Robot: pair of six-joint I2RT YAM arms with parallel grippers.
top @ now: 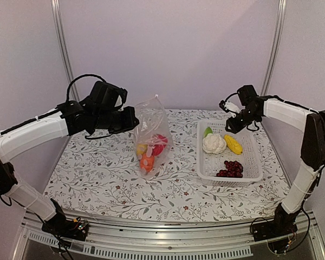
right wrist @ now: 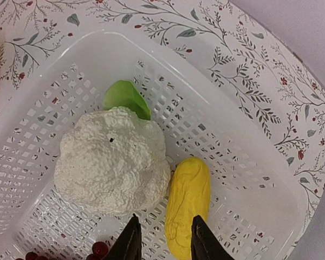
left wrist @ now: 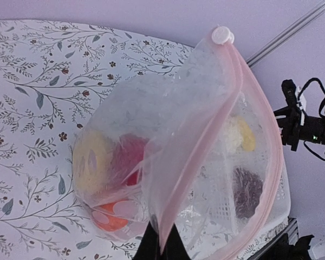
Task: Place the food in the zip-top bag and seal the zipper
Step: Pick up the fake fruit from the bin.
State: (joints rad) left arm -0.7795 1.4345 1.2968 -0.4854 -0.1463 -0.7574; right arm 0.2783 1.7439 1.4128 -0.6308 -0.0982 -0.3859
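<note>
The clear zip-top bag (top: 151,127) hangs upright over the table's middle, my left gripper (top: 134,120) shut on its mouth edge. In the left wrist view the pink zipper (left wrist: 216,124) curves up from the gripper (left wrist: 163,244) to a white slider (left wrist: 222,35). Inside lie a yellow piece (left wrist: 92,162), a red pepper (left wrist: 131,160) and an orange pumpkin (left wrist: 111,216). My right gripper (right wrist: 166,227) hovers open over the basket, its fingers straddling the near end of a yellow piece (right wrist: 187,206) beside the white cauliflower (right wrist: 111,160). A green piece (right wrist: 124,97) and dark red grapes (top: 231,168) lie there too.
The white mesh basket (top: 254,162) sits at the right of the floral tablecloth (top: 97,179). Metal frame posts (top: 62,49) stand at the back corners in front of plain walls.
</note>
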